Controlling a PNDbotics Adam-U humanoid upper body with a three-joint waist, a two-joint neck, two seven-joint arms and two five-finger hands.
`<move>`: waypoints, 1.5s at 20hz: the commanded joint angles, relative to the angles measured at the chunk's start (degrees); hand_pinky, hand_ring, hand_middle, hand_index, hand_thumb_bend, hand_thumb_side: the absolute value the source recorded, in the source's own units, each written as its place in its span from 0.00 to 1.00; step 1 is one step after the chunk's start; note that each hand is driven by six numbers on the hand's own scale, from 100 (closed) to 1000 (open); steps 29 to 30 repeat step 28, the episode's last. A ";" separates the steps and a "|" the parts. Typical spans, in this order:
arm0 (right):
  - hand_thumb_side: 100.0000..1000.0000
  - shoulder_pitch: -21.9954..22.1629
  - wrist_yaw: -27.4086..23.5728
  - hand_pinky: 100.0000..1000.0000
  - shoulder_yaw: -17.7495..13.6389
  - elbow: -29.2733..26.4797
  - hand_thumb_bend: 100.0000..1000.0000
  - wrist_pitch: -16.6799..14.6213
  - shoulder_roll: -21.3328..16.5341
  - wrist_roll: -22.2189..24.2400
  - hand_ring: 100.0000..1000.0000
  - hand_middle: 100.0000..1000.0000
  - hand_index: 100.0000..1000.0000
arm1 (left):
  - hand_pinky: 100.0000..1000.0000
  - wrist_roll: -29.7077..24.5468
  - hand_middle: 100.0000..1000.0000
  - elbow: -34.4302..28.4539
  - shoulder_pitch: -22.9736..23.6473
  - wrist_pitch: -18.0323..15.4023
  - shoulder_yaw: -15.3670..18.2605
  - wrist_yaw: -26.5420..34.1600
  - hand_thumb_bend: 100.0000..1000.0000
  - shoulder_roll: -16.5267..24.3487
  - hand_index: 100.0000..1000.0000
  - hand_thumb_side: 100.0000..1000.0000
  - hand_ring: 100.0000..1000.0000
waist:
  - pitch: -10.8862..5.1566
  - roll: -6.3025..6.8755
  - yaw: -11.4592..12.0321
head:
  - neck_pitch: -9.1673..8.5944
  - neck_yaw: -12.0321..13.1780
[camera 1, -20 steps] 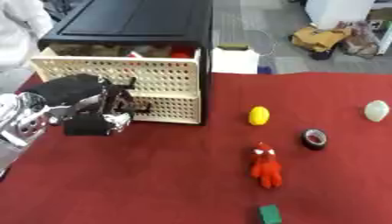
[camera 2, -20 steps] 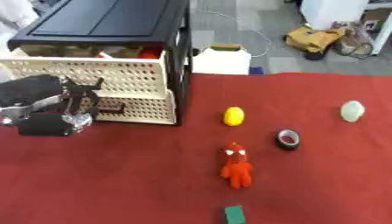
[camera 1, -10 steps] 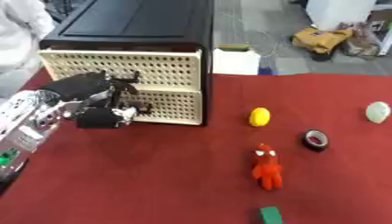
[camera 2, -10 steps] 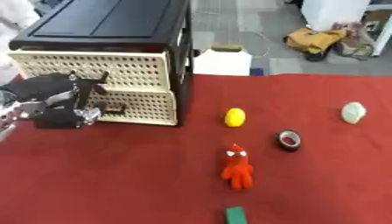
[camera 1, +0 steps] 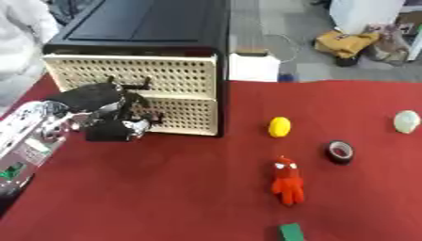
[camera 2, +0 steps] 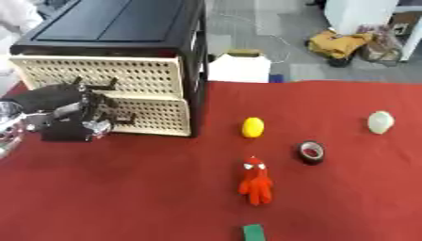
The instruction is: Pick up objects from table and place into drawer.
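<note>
A black cabinet (camera 1: 148, 28) holds two cream perforated drawers (camera 1: 140, 75), both pushed in flush. My left hand (camera 1: 103, 110) is at the front of the drawers, fingers curled, holding nothing that I can see. On the red cloth lie a yellow lemon-like object (camera 1: 279, 126), a black tape roll (camera 1: 339, 151), a red squid-like toy (camera 1: 287, 180), a pale green round object (camera 1: 405, 121) and a green block (camera 1: 291, 231). My right hand is out of view.
A white box (camera 1: 254, 67) stands behind the table beside the cabinet. Bags lie on the floor at the back right (camera 1: 359, 42). A person in white stands at the far left edge (camera 1: 20, 42).
The top drawer, pulled out a second ago with things inside, is now pushed in flush. My left hand moved forward with it toward the cabinet front.
</note>
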 commanded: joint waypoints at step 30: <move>0.73 -1.15 -2.13 0.60 -1.49 -0.82 0.05 -0.22 -1.86 -0.97 0.69 0.49 0.70 | 0.27 38.89 0.47 -23.27 12.25 -10.93 14.73 40.42 0.00 -5.12 0.80 1.00 0.44 | -4.45 -1.67 2.63 | 2.56 -3.04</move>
